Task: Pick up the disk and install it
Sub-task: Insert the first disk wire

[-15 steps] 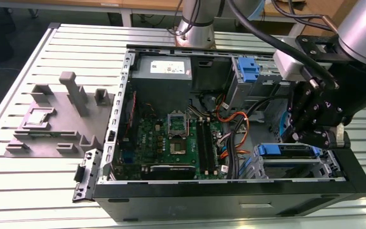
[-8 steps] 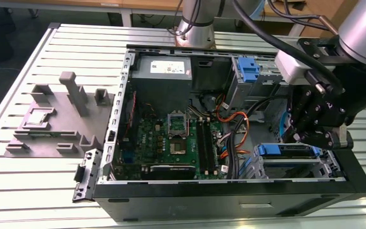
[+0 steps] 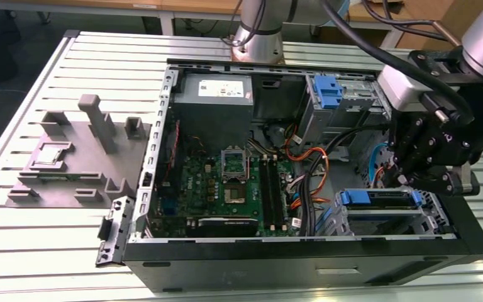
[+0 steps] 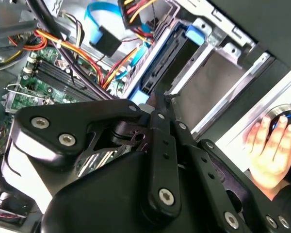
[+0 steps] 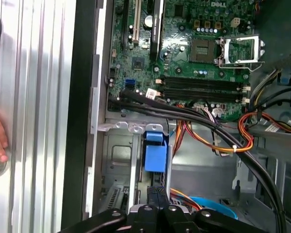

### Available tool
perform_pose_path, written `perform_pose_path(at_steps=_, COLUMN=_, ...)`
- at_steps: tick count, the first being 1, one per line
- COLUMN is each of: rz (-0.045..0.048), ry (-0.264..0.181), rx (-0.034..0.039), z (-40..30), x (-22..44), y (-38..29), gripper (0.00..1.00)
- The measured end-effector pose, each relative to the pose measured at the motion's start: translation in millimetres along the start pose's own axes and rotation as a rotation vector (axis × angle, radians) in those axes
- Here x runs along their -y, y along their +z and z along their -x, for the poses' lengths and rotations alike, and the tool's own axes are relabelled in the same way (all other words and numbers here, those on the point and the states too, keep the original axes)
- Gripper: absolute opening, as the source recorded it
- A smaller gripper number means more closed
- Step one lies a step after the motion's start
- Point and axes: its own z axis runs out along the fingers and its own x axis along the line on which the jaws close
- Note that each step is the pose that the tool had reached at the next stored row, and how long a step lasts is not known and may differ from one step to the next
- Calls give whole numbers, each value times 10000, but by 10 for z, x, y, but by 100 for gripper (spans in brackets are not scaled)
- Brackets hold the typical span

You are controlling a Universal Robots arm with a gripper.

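The disk (image 3: 380,199) sits in the metal drive cage (image 3: 430,217) at the case's front corner, on the exterior view's right, its blue rails showing along the edge. In both wrist views it appears edge-on as a dark slab with a blue carrier (image 4: 160,63) and a blue tab (image 5: 155,155). My gripper (image 3: 407,181) hangs straight over the cage's right end in the exterior view. Its black fingers are shut together, their tips (image 4: 156,103) right at the disk's blue end (image 5: 157,191). I see nothing held between them.
The open computer case holds a green motherboard (image 3: 224,182), a grey power supply (image 3: 212,94), a blue bracket (image 3: 329,94) on the upper cage, and orange and black cables (image 5: 223,141) beside the cage. A grey fixture (image 3: 73,157) lies on the slatted table. A person's hand (image 4: 271,145) rests just outside the case.
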Motion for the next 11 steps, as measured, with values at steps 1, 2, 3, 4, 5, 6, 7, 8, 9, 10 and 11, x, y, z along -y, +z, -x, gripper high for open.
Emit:
perform_pose_path(at_steps=1, rz=0, ry=0, rx=1, z=6, x=15, y=1, gripper=12)
perform_pose_path(at_steps=2, rz=-1, ry=-1, rx=0, z=12, x=30, y=0, gripper=12)
perform_pose_path(at_steps=3, rz=0, ry=-1, rx=1, z=20, x=44, y=1, gripper=12)
perform_pose_path(at_steps=4, rz=0, ry=-2, rx=-6, z=29, x=51, y=0, gripper=12)
perform_pose_path(at_steps=5, rz=-7, ry=-1, rx=-50, z=37, x=51, y=1, gripper=12)
perform_pose_path(at_steps=6, rz=-23, ry=-1, rx=-149, z=48, x=51, y=0, gripper=12)
perform_pose_path(at_steps=7, rz=-48, ry=-2, rx=-260, z=60, x=52, y=1, gripper=12)
perform_pose_path(at_steps=8, rz=-79, ry=-3, rx=-366, z=71, x=52, y=2, gripper=12)
perform_pose_path(at_steps=9, rz=-112, ry=-2, rx=-470, z=80, x=53, y=3, gripper=12)
perform_pose_path(at_steps=10, rz=-135, ry=-4, rx=-535, z=84, x=53, y=3, gripper=12)
perform_pose_path(at_steps=11, rz=-142, ry=-8, rx=-560, z=87, x=54, y=3, gripper=12)
